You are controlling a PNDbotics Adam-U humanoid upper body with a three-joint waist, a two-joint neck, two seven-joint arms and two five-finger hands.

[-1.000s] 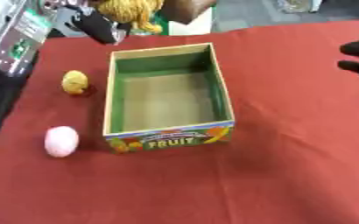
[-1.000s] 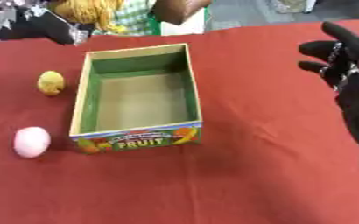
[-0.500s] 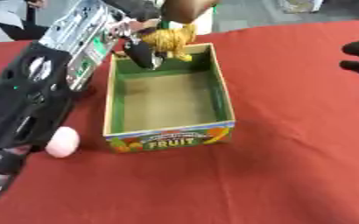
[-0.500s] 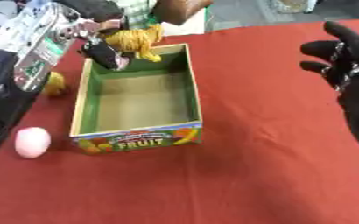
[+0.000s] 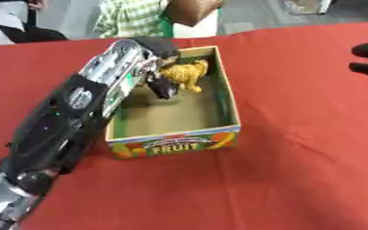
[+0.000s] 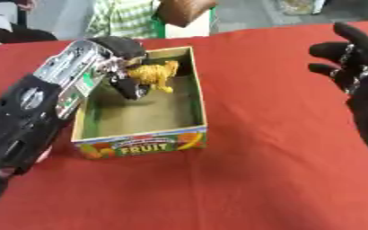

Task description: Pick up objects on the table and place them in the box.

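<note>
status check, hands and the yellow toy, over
Left hand curled on yellow toy, over the far end of the fruit box. Right hand open, idle at right edge. Nothing blocking the box floor.

Head stereo pair looks down, seemingly close, sharing box [image 5: 174, 144].

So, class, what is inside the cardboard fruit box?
A yellow fuzzy toy, held over the cardboard fruit box by the left hand. The arm covers the left wall.
</note>
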